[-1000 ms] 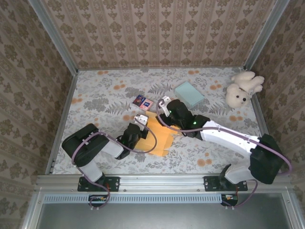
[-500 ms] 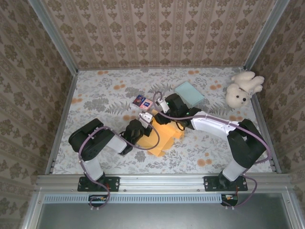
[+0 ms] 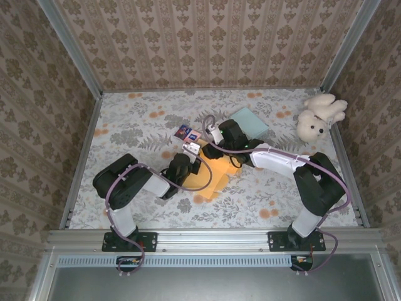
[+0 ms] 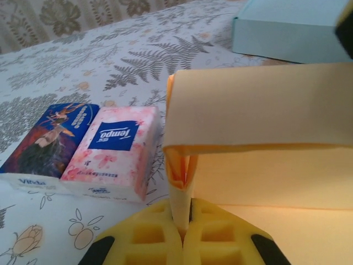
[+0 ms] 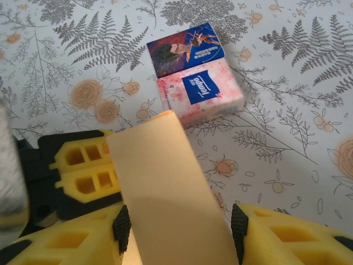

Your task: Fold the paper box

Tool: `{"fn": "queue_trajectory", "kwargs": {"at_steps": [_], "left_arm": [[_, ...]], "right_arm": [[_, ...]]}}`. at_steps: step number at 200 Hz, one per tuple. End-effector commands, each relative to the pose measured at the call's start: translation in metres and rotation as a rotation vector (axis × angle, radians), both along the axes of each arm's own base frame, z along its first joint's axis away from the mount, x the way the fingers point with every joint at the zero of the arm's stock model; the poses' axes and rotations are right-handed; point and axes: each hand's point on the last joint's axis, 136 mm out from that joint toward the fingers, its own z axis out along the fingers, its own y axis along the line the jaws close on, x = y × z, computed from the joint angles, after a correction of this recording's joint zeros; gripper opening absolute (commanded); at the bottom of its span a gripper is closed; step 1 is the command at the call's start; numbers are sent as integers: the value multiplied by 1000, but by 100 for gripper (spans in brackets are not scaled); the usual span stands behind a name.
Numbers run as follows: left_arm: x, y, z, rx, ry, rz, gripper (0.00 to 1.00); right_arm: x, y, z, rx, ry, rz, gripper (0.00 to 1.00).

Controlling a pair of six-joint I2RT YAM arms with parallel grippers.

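The paper box (image 3: 212,174) is a yellow-orange card sheet lying mid-table, partly folded up. My left gripper (image 4: 186,218) is shut on the lower edge of an upright folded wall of the box (image 4: 259,110); in the top view it (image 3: 187,164) is at the sheet's left edge. My right gripper (image 5: 180,229) is open, and a raised flap (image 5: 165,182) stands between its black pads (image 5: 122,229), almost filling the gap. The left gripper's yellow fingers (image 5: 83,171) show just left of that flap. In the top view the right gripper (image 3: 213,150) is over the box's far edge.
Two tissue packs, one pink (image 4: 113,149) and one blue (image 4: 47,143), lie side by side just beyond the box (image 3: 188,133). A teal box (image 3: 250,119) lies behind the right arm. A white teddy bear (image 3: 319,116) sits at the far right. Walls enclose the table.
The right arm has swung toward the back left, its jaws narrowing a little around the flap. The box's near part still lies flat; its far part is folded up. The left gripper stayed shut and shifted slightly right.
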Motion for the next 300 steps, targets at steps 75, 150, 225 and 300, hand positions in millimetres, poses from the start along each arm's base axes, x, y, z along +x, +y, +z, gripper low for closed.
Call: {"fn": "queue_trajectory", "kwargs": {"at_steps": [75,150,225,300], "left_arm": [[7,21,-23,78,89,133,1],[-43,-16,-12,24,16,-268,0],[-58,-26,-16,16,35,-374,0],[-55,-26,-21,18,56,-357,0]], "right_arm": [[-18,9,-11,89,105,25,53],[-20,-24,54,248,50,-116,56],[-5,-80,10,156,85,-258,55],[-7,-43,-41,217,216,-65,51]]}}
